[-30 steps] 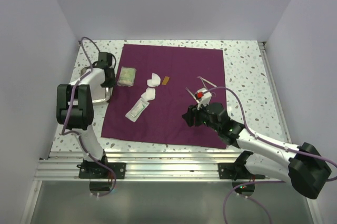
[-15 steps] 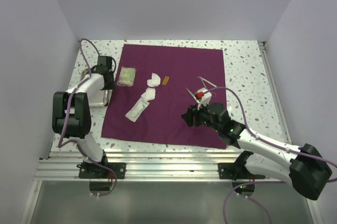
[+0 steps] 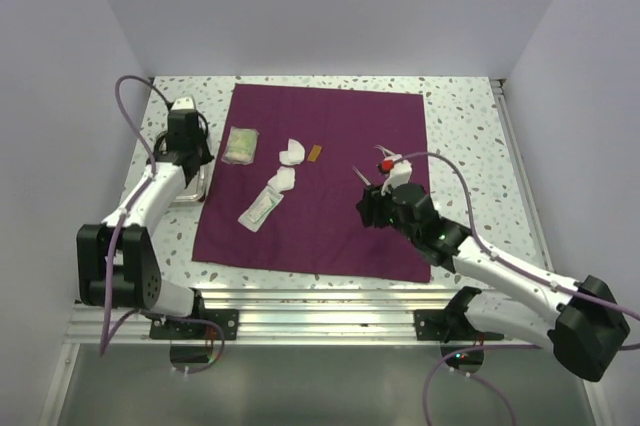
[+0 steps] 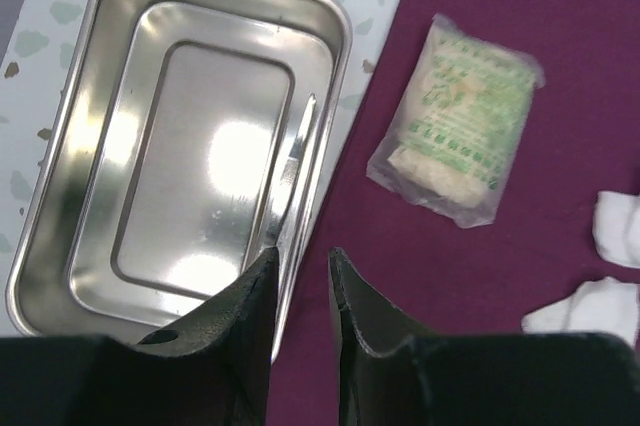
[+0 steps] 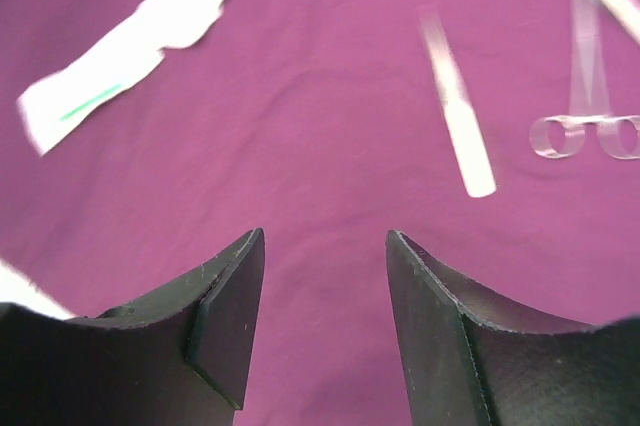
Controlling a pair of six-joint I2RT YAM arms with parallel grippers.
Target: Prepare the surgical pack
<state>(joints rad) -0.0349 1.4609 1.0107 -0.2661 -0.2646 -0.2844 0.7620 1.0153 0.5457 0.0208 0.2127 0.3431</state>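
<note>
The surgical pack's plum-purple cloth (image 3: 330, 216) lies spread flat on the table. A shiny steel tray (image 4: 90, 86) stands just off its left edge, with a thin metal instrument (image 4: 297, 151) inside along the right wall. My left gripper (image 4: 300, 258) hovers over that rim, narrowly open with nothing between its fingers. A green packet (image 4: 462, 131), white gauze (image 3: 292, 152) and a long white packet (image 3: 262, 206) lie on the cloth. My right gripper (image 5: 325, 236) is open above bare cloth, short of a flat metal handle (image 5: 457, 111) and ring-handled forceps (image 5: 585, 136).
A small orange strip (image 3: 314, 153) lies beside the gauze. The speckled table (image 3: 470, 146) shows bare to the right of the cloth. White walls close in the left, back and right sides. The aluminium rail (image 3: 320, 316) with both arm bases runs along the near edge.
My left gripper has parted its jaws and drawn back from the tray, its arm swinging out to the left. The right gripper has shifted slightly toward the instruments.
</note>
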